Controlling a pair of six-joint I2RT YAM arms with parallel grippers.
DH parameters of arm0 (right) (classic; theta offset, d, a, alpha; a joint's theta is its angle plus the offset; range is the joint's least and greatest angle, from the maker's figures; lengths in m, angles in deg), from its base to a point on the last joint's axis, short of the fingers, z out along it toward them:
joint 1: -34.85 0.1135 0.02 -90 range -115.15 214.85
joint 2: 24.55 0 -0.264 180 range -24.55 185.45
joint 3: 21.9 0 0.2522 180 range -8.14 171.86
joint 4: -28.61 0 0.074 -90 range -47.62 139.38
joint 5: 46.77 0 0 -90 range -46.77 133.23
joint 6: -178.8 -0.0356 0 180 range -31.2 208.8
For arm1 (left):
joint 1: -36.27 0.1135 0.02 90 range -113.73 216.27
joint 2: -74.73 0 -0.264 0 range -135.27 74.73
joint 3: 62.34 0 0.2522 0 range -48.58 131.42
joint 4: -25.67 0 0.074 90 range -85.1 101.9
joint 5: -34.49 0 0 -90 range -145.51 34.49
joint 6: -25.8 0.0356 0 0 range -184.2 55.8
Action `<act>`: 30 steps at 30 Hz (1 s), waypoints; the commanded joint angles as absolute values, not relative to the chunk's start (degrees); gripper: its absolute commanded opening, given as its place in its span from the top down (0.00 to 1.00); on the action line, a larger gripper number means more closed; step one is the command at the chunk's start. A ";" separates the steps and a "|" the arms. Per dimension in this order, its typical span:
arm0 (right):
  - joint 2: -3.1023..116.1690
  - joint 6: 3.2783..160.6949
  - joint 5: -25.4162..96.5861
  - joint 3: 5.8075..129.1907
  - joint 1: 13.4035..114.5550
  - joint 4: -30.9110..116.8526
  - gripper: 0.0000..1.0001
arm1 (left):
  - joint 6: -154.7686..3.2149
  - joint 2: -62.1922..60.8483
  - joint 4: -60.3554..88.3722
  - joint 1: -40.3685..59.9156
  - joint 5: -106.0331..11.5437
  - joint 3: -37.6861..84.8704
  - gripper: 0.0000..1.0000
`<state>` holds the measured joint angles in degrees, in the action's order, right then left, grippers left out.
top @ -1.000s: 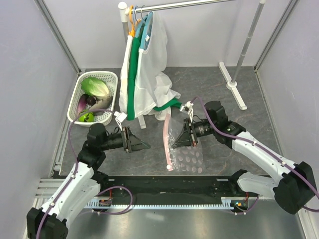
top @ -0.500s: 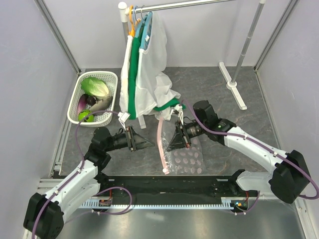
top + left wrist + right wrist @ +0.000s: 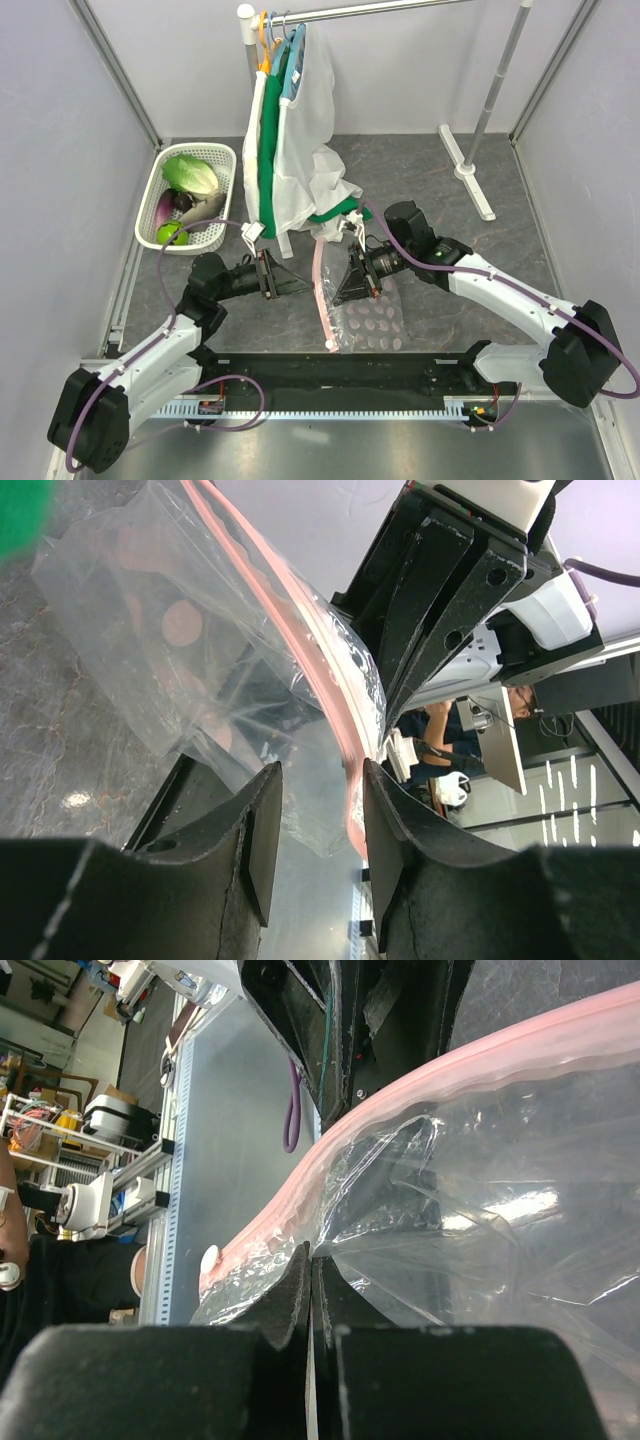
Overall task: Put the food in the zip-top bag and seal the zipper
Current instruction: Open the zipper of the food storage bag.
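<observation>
Clear dotted bag (image 3: 375, 320) half-lifted, pink zipper (image 3: 319, 290) hanging, food (image 3: 190, 176) in basket (image 3: 200, 148)

Basket (image 3: 229, 160) sits on the desk (image 3: 430, 190) at the far left. Inside it, the lettuce head (image 3: 190, 173) lies at the back, the eggplant (image 3: 164, 208) on the left side, the oblong vegetable (image 3: 205, 209) just to its right, and the small round fruit (image 3: 171, 235) at the near end. Hung garments (image 3: 300, 130) stand right of the basket, and the rack foot (image 3: 466, 160) lies far right. The zip-top bag (image 3: 378, 320) is at centre, in front of the garments. Its zipper (image 3: 319, 290) runs front to back along its left edge, between the left hand (image 3: 303, 287) and the right hand (image 3: 338, 295).
</observation>
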<state>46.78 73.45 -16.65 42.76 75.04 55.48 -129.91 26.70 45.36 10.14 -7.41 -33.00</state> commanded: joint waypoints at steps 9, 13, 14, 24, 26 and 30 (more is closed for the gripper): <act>47.70 74.65 -17.68 45.57 75.28 53.63 1.00 | -135.39 22.88 55.85 7.97 -6.90 -32.23 0.62; 47.87 74.65 -17.77 45.39 75.37 53.45 1.00 | -136.26 22.79 56.46 7.62 -6.99 -31.88 0.82; 47.96 74.56 -17.60 45.39 75.28 53.45 1.00 | -136.27 22.79 56.47 7.62 -6.90 -31.79 0.84; 46.39 82.54 -15.58 51.26 71.61 70.62 1.00 | -119.50 30.24 17.31 8.68 -15.84 -27.05 0.98; 46.03 88.34 -13.12 53.29 70.10 76.89 1.00 | -113.17 31.84 3.16 8.68 -20.76 -24.43 0.98; 45.85 93.02 -5.65 54.80 67.55 85.78 1.00 | -109.11 31.58 -9.44 8.76 -30.53 -19.76 0.98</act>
<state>47.46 85.18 -12.00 52.31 69.07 74.45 -119.24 31.34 11.48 8.35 -19.10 -25.42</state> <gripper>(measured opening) 0.005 0.025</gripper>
